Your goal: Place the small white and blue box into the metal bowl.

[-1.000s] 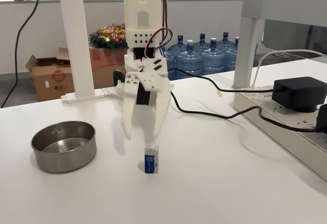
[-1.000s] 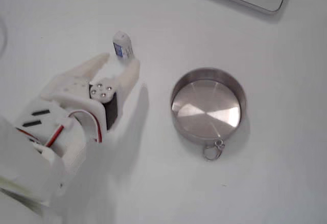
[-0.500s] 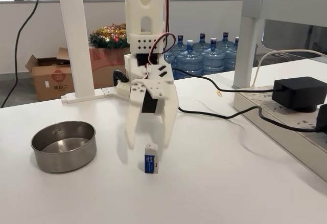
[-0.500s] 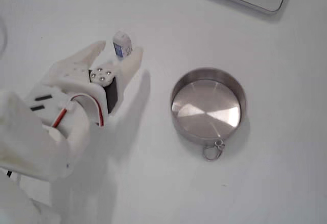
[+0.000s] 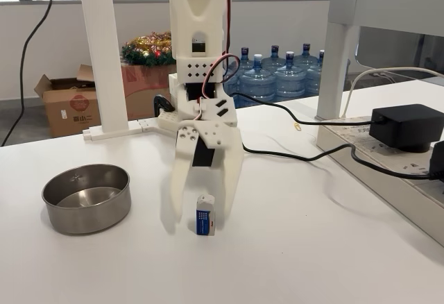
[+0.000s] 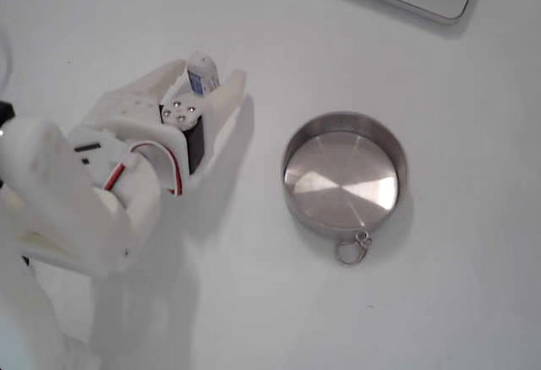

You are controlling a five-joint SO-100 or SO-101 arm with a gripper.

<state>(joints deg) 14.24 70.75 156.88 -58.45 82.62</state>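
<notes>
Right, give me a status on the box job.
Done: the gripper is down at the box, its open jaws on either side of it in both fixed views. In hand: positioning for the grasp; the box stands upright on the table, not yet gripped. Left: grip, lift, carry to the bowl, which is empty, and drop it in.

On my table [image 5: 312, 248] the small white and blue box [image 5: 205, 215] stands upright, between the tips of my pincer [image 5: 202, 219]. In one fixed view the metal bowl [image 5: 87, 198] sits well apart at its nine o'clock; in the other the bowl [image 6: 345, 176] lies toward four o'clock from the box [image 6: 202, 73].
</notes>
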